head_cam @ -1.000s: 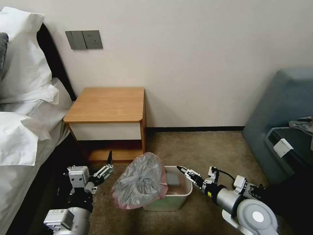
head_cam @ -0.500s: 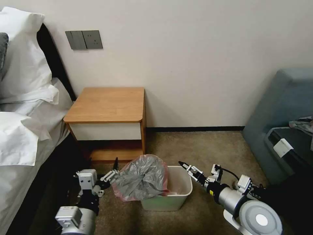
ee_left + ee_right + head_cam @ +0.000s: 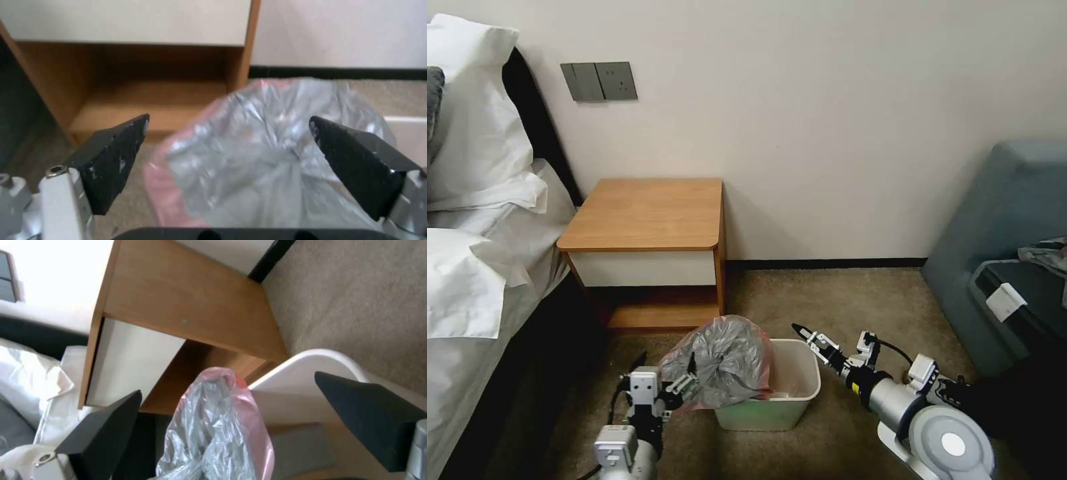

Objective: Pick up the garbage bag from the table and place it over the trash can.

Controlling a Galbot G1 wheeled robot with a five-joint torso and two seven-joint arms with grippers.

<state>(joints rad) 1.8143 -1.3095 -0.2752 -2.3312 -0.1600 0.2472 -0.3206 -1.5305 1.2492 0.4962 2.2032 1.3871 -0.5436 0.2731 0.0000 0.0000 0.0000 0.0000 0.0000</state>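
Note:
The garbage bag (image 3: 720, 360), crinkly grey with a pink rim, lies bunched over the left end of the beige trash can (image 3: 790, 400) on the carpet. My left gripper (image 3: 666, 368) is open just left of the bag. In the left wrist view the garbage bag (image 3: 267, 153) fills the space between and beyond the open left gripper (image 3: 229, 118); I cannot tell if they touch. My right gripper (image 3: 802, 331) hovers open above the can's right rim. From the right wrist view, the open right gripper (image 3: 228, 384) faces the garbage bag (image 3: 213, 430) and the trash can (image 3: 311, 370). The table (image 3: 647, 213) has a bare top.
A bed with white pillows (image 3: 467, 167) runs along the left, close to my left arm. A grey-blue armchair (image 3: 1007, 220) stands at the right. The table's lower shelf (image 3: 146, 100) is just behind the bag. Open carpet (image 3: 840, 300) lies behind the can.
My left gripper has moved right, up to the bag's side, staying open. The bag has slumped a little lower onto the can. My right gripper has lifted slightly off the can's rim.

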